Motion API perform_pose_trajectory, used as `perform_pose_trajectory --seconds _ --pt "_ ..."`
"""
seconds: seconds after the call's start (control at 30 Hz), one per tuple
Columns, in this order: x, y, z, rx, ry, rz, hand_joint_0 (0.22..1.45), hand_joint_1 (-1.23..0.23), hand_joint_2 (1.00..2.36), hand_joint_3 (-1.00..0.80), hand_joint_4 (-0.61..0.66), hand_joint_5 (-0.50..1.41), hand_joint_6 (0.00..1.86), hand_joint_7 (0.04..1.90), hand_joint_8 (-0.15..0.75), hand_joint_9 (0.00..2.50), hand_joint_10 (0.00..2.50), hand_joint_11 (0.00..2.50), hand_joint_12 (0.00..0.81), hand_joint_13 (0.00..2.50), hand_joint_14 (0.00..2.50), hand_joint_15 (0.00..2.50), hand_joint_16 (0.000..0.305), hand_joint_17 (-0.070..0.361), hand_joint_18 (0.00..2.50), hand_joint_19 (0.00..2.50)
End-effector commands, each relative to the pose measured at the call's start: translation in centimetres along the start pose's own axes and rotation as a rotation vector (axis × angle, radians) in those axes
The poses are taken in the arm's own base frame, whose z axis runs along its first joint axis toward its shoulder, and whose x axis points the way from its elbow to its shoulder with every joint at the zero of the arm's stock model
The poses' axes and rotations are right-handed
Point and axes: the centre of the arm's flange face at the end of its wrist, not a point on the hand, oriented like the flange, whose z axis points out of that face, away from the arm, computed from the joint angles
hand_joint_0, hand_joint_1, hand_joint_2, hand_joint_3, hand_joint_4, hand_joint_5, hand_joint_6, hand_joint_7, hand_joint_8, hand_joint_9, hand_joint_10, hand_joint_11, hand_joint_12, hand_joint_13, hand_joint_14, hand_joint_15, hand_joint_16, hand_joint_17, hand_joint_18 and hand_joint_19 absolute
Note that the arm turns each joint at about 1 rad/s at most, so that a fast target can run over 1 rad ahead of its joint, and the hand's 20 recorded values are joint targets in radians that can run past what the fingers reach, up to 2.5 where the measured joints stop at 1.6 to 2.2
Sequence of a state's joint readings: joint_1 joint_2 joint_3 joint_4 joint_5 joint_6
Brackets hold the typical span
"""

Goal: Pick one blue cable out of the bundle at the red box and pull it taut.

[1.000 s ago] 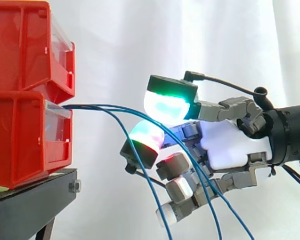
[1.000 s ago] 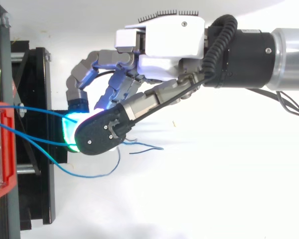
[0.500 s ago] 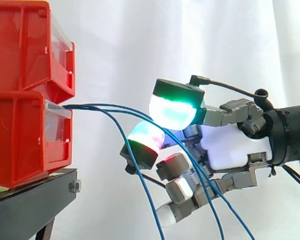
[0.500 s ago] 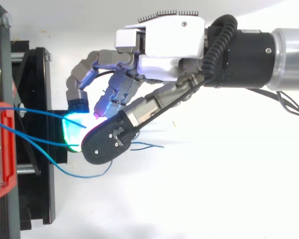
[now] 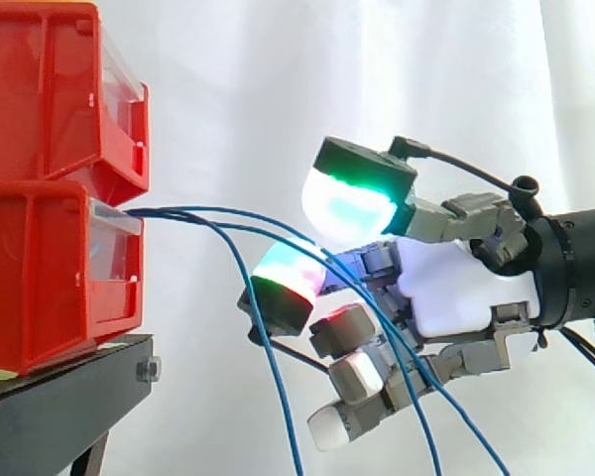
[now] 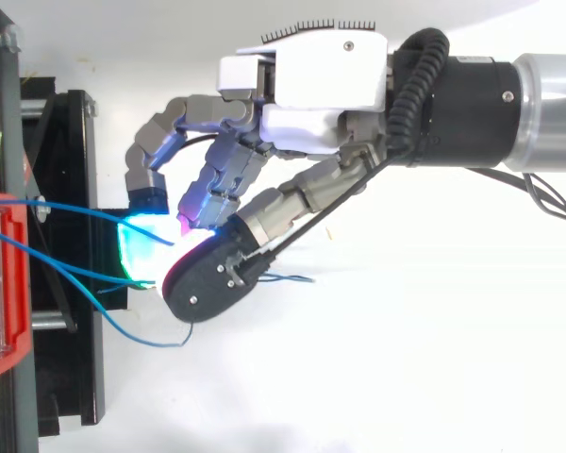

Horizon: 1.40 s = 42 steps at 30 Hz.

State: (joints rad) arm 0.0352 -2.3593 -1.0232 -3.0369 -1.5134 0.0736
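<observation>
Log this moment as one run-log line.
phase: at the bundle | hand: among blue cables, grip unclear | cables: slack, drooping from lower red bin | taut: not yet

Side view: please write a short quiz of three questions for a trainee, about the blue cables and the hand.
1. True or false: the blue cables are pulled taut.
2. The cables leave the stacked red bins from: A the upper one, B the lower one, C neither.
3. Fill in: in the side view the hand comes in from the ___ edge.
Key: 1 false, they sag and hang down; 2 B; 3 right.
</observation>
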Motion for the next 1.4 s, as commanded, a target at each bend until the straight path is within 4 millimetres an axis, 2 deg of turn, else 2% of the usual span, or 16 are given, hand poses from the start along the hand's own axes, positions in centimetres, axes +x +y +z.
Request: perform_pose_trajectory --seconds 0.0,0.07,0.1,0.2,0.23,0.77,1.07,1.37 --pt "0.01 0.00 0.00 0.000 0.001 0.000 0.47 -0.67 1.00 -0.50 0.11 -0.19 0.95 0.85 0.349 1.03 0.00 1.21 0.430 1.04 0.02 0.71 0.061 0.137 0.70 0.29" --pt "-0.11 0.00 -0.02 0.000 -0.001 0.000 0.49 -0.63 1.00 -0.50 0.11 -0.19 0.94 0.85 0.342 1.03 0.00 1.22 0.426 1.03 0.02 0.72 0.059 0.134 0.69 0.30" --pt "0.02 0.01 0.01 -0.001 0.001 0.000 0.54 -0.57 1.00 -0.50 0.10 -0.20 0.93 0.88 0.322 1.02 0.01 1.21 0.413 1.02 0.02 0.72 0.056 0.126 0.66 0.33" --pt "0.02 0.01 0.01 -0.001 0.001 0.000 0.57 -0.55 1.00 -0.50 0.09 -0.20 0.93 0.89 0.314 1.02 0.01 1.22 0.405 1.01 0.02 0.72 0.055 0.123 0.64 0.34" --pt "0.01 0.00 0.00 0.000 0.001 0.000 0.59 -0.55 1.01 -0.44 0.08 -0.20 0.93 0.90 0.311 1.02 0.01 1.21 0.408 1.01 0.02 0.73 0.054 0.122 0.64 0.34" --pt "-0.11 0.21 -0.01 -0.004 -0.002 -0.009 0.59 -0.63 1.02 -0.18 0.08 -0.19 0.95 0.92 0.318 1.01 0.01 1.23 0.402 1.00 0.02 0.72 0.054 0.122 0.63 0.34" --pt "-0.34 0.22 -0.04 -0.004 -0.005 -0.041 0.60 -0.67 1.02 -0.10 0.05 -0.18 0.96 0.95 0.321 1.03 0.00 1.23 0.403 1.00 0.02 0.71 0.054 0.122 0.66 0.31" --pt "-0.35 0.10 -0.01 -0.003 -0.005 -0.068 0.63 -0.74 1.02 -0.06 -0.01 -0.18 0.96 1.05 0.326 1.00 0.01 1.17 0.410 0.88 0.02 0.63 0.053 0.120 0.65 0.27"
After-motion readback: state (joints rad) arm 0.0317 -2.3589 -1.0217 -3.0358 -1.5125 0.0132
